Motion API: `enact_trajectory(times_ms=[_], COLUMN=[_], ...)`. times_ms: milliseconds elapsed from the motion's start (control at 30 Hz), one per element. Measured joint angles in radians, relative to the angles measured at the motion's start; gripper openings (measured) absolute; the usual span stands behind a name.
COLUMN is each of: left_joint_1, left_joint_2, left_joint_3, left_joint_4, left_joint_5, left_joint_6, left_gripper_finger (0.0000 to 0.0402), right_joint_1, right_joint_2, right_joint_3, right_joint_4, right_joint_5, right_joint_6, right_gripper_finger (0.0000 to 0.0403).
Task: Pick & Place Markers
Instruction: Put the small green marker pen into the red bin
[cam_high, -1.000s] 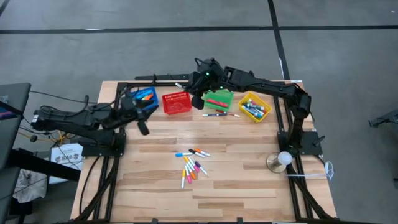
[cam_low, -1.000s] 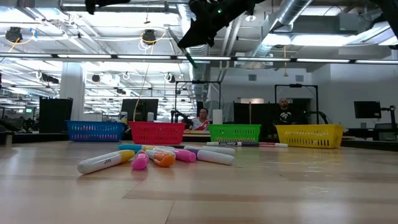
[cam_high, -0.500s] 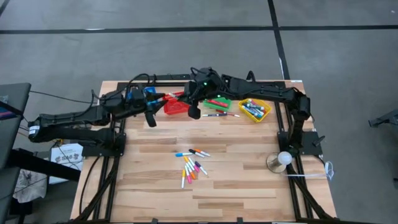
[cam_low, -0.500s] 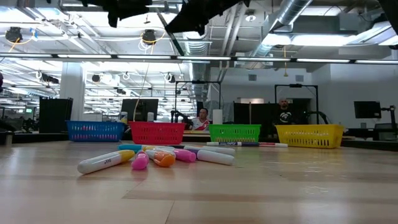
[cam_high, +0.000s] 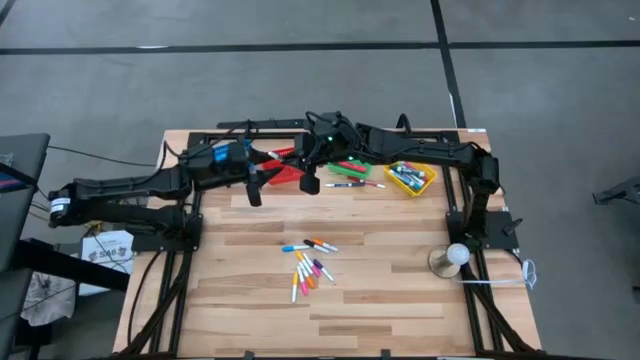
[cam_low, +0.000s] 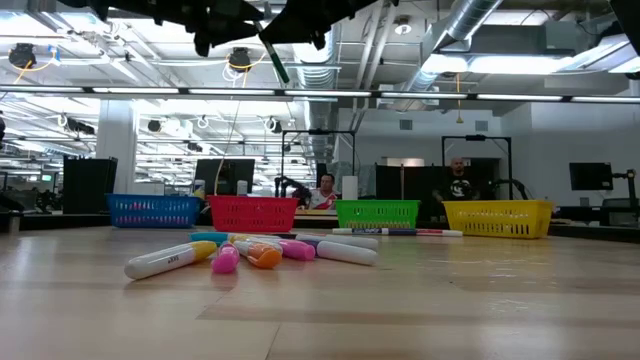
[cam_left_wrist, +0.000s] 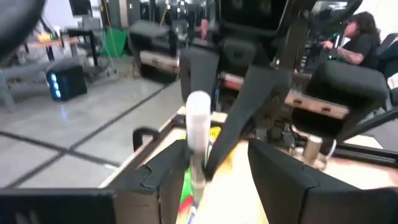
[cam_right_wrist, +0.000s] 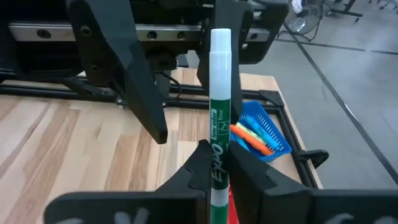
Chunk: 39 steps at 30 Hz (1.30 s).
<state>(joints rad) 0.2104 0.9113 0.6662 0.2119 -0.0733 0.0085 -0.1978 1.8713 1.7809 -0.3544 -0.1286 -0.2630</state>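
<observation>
Marker handover above the baskets

Right gripper (cam_right_wrist: 214, 163) clamps the green marker (cam_right_wrist: 219, 112) at upper centre, its long axis pointing between the wide left gripper's (cam_left_wrist: 211, 165) fingers.

Two black jointed arms (cam_high: 130, 187) with black cables and angular black fingers (cam_right_wrist: 134, 74).

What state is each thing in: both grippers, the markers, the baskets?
Right gripper: shut on green-and-white EXPO marker, held in the air.
Left gripper: open, fingers either side of that marker.
Blue mesh basket: holds orange and blue markers.
Yellow mesh basket: holds several markers.
Pile of loose coloured markers: lying on the wooden table, unsorted.
</observation>
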Motion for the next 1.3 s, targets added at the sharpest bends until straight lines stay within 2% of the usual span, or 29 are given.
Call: enact_trajectory(times_ms=[267, 533, 667, 900, 1033, 1167, 1300], left_joint_1=[0.0, 0.0, 0.0, 0.0, 0.0, 0.0, -0.001], left_joint_2=[0.041, 0.103, 0.109, 0.078, 0.072, 0.07, 0.069], left_joint_3=[0.0, 0.0, 0.0, 0.0, 0.0, 0.0, 0.0], left_joint_4=[0.103, 0.171, 0.178, 0.171, 0.171, 0.172, 0.172], left_joint_5=[0.0, 0.0, -0.002, -0.001, 0.001, 0.001, 0.003], left_joint_6=[0.022, 0.016, 0.014, 0.057, 0.061, 0.062, 0.062], left_gripper_finger=[0.0173, 0.0168, 0.0131, 0.003, 0.0026, 0.0041, 0.0027], right_joint_1=[0.0, 0.001, 0.0, 0.003, 0.009, 0.017, 0.027], right_joint_2=[0.0, 0.0, 0.0, 0.0, 0.0, 0.0, 0.0], right_joint_3=[0.0, 0.0, 0.0, 0.0, 0.0, 0.0, 0.0], right_joint_4=[0.0, -0.007, -0.01, 0.014, 0.019, 0.028, 0.035], right_joint_5=[-0.003, -0.003, -0.004, -0.011, -0.009, -0.002, 0.004], right_joint_6=[-0.007, -0.007, -0.008, -0.002, 0.0, -0.022, -0.059], right_gripper_finger=[0.0019, 0.0032, 0.0024, 0.0039, 0.0042, 0.0044, 0.0057])
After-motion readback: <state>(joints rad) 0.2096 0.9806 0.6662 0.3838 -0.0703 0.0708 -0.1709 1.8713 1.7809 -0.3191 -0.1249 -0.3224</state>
